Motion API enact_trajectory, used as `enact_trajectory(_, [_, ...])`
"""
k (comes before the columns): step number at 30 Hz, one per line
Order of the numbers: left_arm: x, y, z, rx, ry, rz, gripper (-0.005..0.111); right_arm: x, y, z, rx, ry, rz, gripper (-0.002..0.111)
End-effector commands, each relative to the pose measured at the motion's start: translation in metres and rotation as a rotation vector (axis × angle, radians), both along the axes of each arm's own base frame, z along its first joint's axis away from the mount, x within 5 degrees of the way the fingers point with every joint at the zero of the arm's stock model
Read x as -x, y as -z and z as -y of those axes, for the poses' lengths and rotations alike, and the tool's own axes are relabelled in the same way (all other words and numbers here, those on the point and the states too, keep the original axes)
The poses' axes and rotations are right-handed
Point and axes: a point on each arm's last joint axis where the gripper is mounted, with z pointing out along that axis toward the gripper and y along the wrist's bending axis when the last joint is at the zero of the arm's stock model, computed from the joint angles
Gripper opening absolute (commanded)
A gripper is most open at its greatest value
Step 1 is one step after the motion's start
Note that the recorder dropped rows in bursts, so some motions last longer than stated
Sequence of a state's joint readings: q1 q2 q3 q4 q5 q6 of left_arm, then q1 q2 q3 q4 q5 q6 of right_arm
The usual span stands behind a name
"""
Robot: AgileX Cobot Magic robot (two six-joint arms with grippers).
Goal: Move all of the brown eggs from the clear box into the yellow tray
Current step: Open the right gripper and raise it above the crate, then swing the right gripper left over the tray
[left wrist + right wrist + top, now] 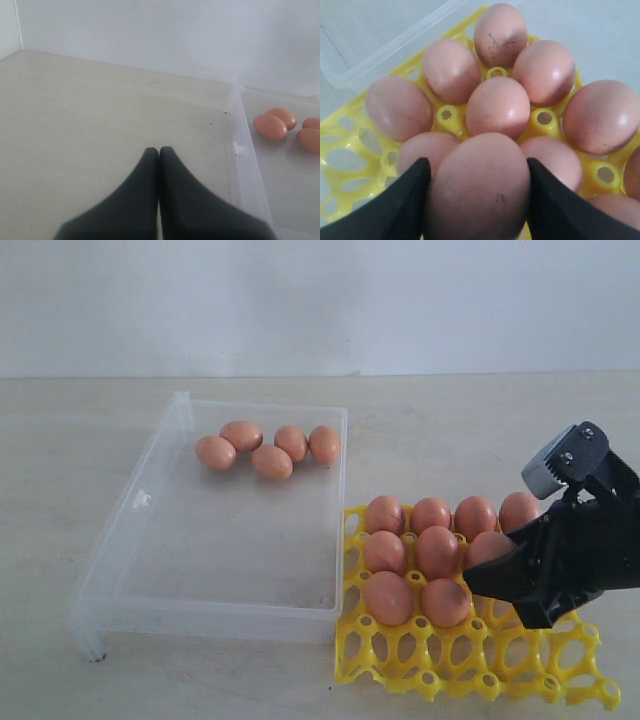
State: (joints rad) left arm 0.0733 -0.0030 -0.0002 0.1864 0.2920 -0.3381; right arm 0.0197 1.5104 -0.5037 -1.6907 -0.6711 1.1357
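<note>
Your right claw (477, 167) is gripping a brown egg (479, 195) over the yellow tray (470, 660), right by the seated eggs (437, 552). Five loose eggs (272, 461) sit at the clear box's (150, 540) wall-side end. The left claw (159, 152) is pinched together, empty, over the counter (75, 125) beside the box.

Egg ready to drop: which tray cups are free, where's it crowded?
Free: the yellow tray's row nearest the exterior camera, between its scalloped edge and the seated brown eggs; also the clear box's near half. Crowded: far rows, where the right end effector grips an egg.
</note>
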Motion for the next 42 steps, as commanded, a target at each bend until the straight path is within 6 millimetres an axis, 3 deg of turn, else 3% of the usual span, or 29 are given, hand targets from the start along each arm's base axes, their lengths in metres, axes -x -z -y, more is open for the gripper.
enact_trajectory(1, [0.000, 0.000, 0.000, 0.014, 0.002, -0.003, -0.004, 0.000, 0.001, 0.000, -0.006, 0.015, -0.007, 0.060])
enact_trajectory(5, [0.000, 0.000, 0.000, 0.014, 0.002, -0.003, -0.004, -0.002, -0.001, 0.000, -0.035, 0.057, -0.009, 0.078])
enact_trajectory(16, [0.000, 0.000, 0.000, 0.014, 0.002, -0.003, -0.004, -0.006, -0.004, 0.000, -0.088, 0.131, -0.012, 0.077])
enact_trajectory(18, [0.000, 0.000, 0.000, 0.014, 0.002, -0.003, -0.004, -0.007, -0.004, 0.000, -0.111, 0.163, -0.027, 0.070])
enact_trajectory(19, [0.000, 0.000, 0.000, 0.014, 0.002, -0.003, -0.004, -0.007, -0.005, 0.000, -0.128, 0.185, -0.041, 0.060])
enact_trajectory(23, [0.000, 0.000, 0.000, 0.014, 0.002, -0.003, -0.004, -0.006, -0.012, -0.002, -0.179, 0.206, -0.060, 0.000])
enact_trajectory(28, [0.000, 0.000, 0.000, 0.014, 0.002, -0.003, -0.004, -0.011, -0.043, -0.013, -0.271, 0.034, 0.080, -0.001])
enact_trajectory(34, [0.000, 0.000, 0.000, 0.014, 0.002, -0.003, -0.004, -0.020, -0.107, -0.044, -0.378, -0.116, 0.304, -0.001])
enact_trajectory(37, [0.000, 0.000, 0.000, 0.014, 0.002, -0.003, -0.004, -0.022, -0.134, -0.068, -0.282, -0.103, 0.427, -0.001])
enact_trajectory(42, [0.000, 0.000, 0.000, 0.014, 0.002, -0.003, -0.004, -0.029, -0.168, -0.119, 0.013, 0.098, 0.629, -0.001])
